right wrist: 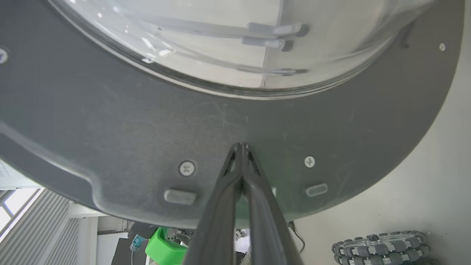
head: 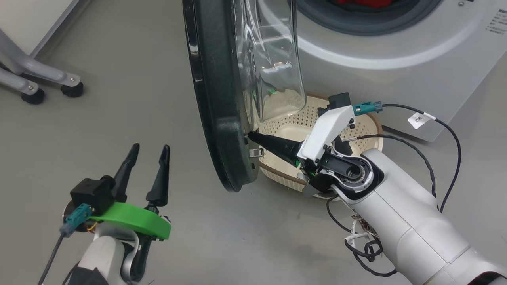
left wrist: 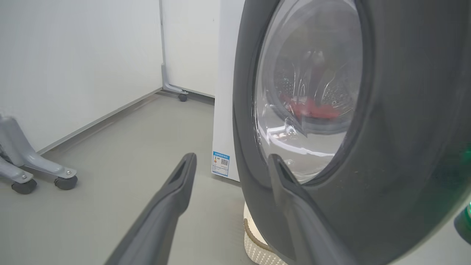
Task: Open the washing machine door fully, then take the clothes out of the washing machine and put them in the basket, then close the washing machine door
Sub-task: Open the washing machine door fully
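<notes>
so the washing machine door (head: 216,99) is only partway open, pinched-shut right end effector (head: 251,139) pressed against its inside, left end effector (head: 151,147) spread wide and empty, clothes (head: 364,3) still inside.

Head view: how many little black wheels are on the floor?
2. The first wheel sits on the floor by the picture's left edge. The second wheel is just right of it. More may be hidden past the edge.

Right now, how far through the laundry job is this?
Done: washing machine door unlatched, part open. In hand: shut right end effector tips press its inner face, seemingly to push it wider; left end effector open, idle. Left: red clothes inside the washing machine, basket looks empty, door closing.
</notes>
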Motion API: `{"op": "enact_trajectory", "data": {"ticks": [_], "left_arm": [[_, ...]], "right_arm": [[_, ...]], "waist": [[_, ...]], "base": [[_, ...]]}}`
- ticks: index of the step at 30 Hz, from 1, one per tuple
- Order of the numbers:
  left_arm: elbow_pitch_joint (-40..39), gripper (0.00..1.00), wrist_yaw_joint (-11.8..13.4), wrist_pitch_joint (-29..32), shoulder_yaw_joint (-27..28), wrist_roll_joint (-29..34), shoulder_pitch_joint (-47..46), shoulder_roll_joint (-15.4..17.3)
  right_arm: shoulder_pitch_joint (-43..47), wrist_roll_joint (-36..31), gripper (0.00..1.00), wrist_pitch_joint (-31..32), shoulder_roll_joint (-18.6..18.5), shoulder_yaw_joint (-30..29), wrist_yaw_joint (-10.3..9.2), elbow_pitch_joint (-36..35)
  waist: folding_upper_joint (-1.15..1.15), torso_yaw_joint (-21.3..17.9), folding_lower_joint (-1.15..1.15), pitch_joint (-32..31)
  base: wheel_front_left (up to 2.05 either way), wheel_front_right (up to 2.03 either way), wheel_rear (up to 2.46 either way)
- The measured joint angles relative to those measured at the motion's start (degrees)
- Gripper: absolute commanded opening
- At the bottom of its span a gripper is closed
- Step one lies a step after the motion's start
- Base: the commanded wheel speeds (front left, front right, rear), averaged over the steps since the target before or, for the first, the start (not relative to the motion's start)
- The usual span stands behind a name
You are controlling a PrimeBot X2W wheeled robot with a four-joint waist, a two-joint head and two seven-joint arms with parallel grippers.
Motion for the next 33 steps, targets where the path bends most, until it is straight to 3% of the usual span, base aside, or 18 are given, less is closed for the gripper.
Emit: {"op": "enact_trajectory", "data": {"ticks": [11,21,22,24,25,33], "left_arm": [[-0.4,1.0,0.0,0.0,3.3,0.0,1.1,0.8],[-0.6,1.0,0.0,0.0,4.5,0.0,1.9,1.0],[-0.6,1.0,0.0,0.0,4.6,0.0,2.0,1.0],[-0.7,1.0,0.0,0.0,4.4,0.0,2.0,1.0],[-0.7,1.0,0.0,0.0,4.4,0.0,2.0,1.0],[-1.0,1.0,0.0,0.0,4.7,0.1,2.3,1.0]], "right_arm": [[0.2,0.0,0.0,-5.4,0.2,-1.6,0.0,-1.2],[3.7,-1.4,0.0,-11.6,0.3,-6.5,0.0,-2.5],[3.9,-1.9,0.13,-12.6,0.3,-7.1,0.0,-2.6],[4.6,-3.2,0.84,-15.2,-0.2,-8.5,0.0,-3.1],[4.8,-4.2,1.0,-16.5,-0.6,-9.1,0.0,-3.3],[5.0,-15.7,1.0,-28.8,-5.8,-11.3,0.0,-2.9]], "waist": [[0.0,-4.0,0.0,-1.3],[0.0,-8.0,0.0,-2.4],[0.0,-8.3,0.0,-2.5],[0.0,-8.8,0.0,-2.6],[0.0,-8.9,0.0,-2.7],[0.0,-9.7,0.0,-3.0]], "base": [[0.0,0.0,0.0],[0.0,0.0,0.0],[0.0,0.0,0.0],[0.0,0.0,0.0],[0.0,0.0,0.0],[0.0,0.0,0.0]]}}
